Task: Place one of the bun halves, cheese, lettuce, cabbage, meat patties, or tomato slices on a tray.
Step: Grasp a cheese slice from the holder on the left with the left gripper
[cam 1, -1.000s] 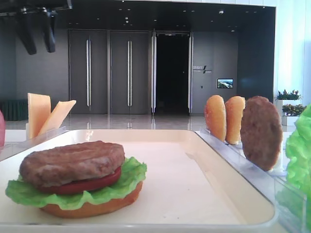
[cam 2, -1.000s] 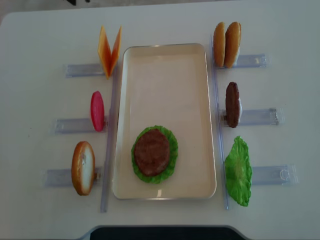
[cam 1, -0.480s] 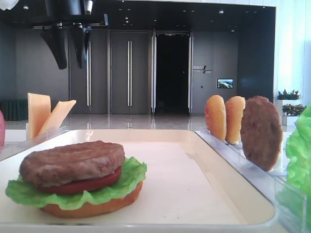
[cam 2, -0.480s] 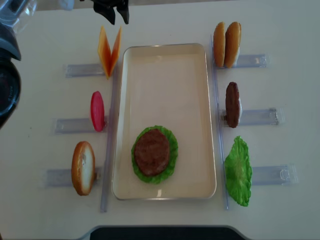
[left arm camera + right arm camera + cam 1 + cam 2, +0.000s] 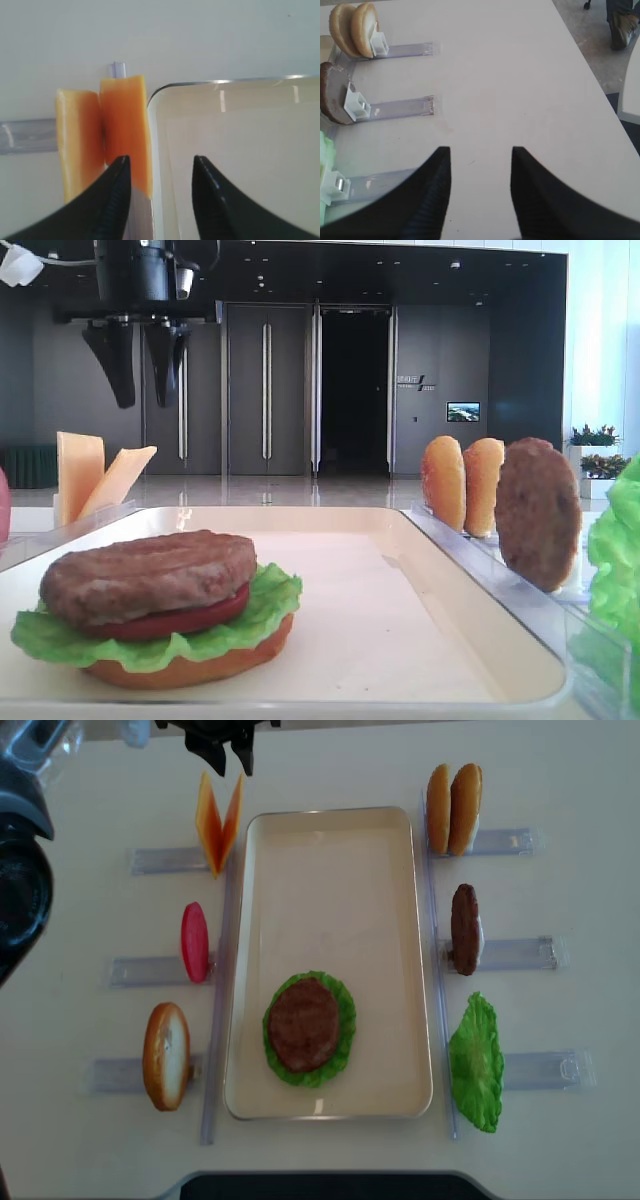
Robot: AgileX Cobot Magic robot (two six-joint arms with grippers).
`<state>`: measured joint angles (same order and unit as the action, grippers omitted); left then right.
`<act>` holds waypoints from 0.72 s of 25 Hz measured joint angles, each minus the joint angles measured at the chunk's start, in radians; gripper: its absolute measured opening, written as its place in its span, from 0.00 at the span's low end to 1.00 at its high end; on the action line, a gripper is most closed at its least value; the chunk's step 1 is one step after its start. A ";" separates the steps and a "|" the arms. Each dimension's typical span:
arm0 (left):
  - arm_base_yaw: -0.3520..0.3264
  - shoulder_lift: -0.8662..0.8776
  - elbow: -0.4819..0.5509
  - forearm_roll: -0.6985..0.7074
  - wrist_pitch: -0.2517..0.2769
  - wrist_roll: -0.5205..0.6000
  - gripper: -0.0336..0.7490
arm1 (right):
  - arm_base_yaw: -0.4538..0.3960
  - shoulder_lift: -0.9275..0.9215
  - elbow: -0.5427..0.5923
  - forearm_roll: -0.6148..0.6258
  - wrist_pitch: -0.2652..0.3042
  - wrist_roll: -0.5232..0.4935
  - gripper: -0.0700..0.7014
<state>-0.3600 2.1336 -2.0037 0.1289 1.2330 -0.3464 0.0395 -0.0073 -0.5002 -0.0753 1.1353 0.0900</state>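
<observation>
Two pale orange cheese (image 5: 218, 825) slices stand in a V in a clear holder just left of the cream tray's (image 5: 330, 812) far corner. My left gripper (image 5: 230, 762) hangs open above them, holding nothing. In the left wrist view the left gripper (image 5: 161, 160) has one finger over the inner cheese (image 5: 125, 125) slice and the other over the tray (image 5: 240, 140) corner. On the tray sits a stack with a meat patty (image 5: 150, 575) over tomato, lettuce and a bun half. My right gripper (image 5: 480, 150) stands open over bare table.
Clear holders flank the tray. On the right stand two bun halves (image 5: 452, 808), a meat patty (image 5: 464, 928) and lettuce (image 5: 476, 1062). On the left stand a tomato slice (image 5: 194, 942) and a bun half (image 5: 166, 1055). The table edge (image 5: 590, 75) runs to the right of the right gripper.
My left gripper has come into view from the far left and lowered, and now hangs over the cheese slices. Its opening looks unchanged. Food and tray have not moved.
</observation>
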 joint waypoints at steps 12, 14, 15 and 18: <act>0.000 0.068 0.000 0.075 0.000 -0.003 0.45 | 0.000 0.000 0.000 0.001 0.000 0.000 0.49; 0.000 0.084 0.000 0.075 0.000 -0.003 0.45 | 0.000 0.000 0.000 0.001 0.000 0.000 0.49; 0.000 0.091 0.000 0.075 0.000 -0.003 0.45 | 0.000 0.000 0.000 0.001 0.000 0.000 0.49; 0.000 0.107 0.000 0.075 0.000 -0.003 0.45 | 0.000 0.000 0.000 0.001 0.000 0.000 0.49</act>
<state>-0.3600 2.2409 -2.0037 0.2036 1.2330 -0.3492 0.0395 -0.0073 -0.5002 -0.0744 1.1353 0.0900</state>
